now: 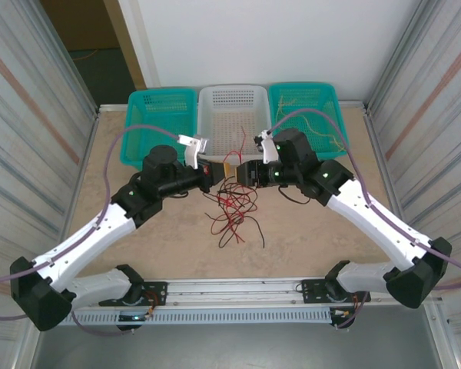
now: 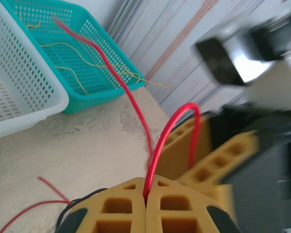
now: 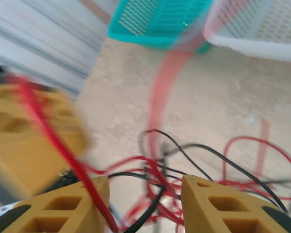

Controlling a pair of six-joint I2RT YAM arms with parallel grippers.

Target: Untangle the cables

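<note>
Nearest, left hand (image 2: 146, 194) clamped on a red cable (image 2: 160, 141) before the white basket (image 1: 232, 91); right hand (image 3: 145, 190) gaping beside tangled cables (image 1: 232, 206).

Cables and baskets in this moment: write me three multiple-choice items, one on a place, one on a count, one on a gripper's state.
1. Where do the pale yellow cables lie?
A. in the white basket
B. in the tangle on the table
C. in the right teal basket

2. How many baskets stand along the far edge of the table?
A. two
B. three
C. four

3. What state is the left gripper in?
A. shut on a red cable
B. shut on a black cable
C. open

1 C: the top view shows yellow strands inside it.
2 B: left teal basket, white basket, right teal one.
3 A: in the left wrist view it is closed, the red cable rising from the seam.
</note>
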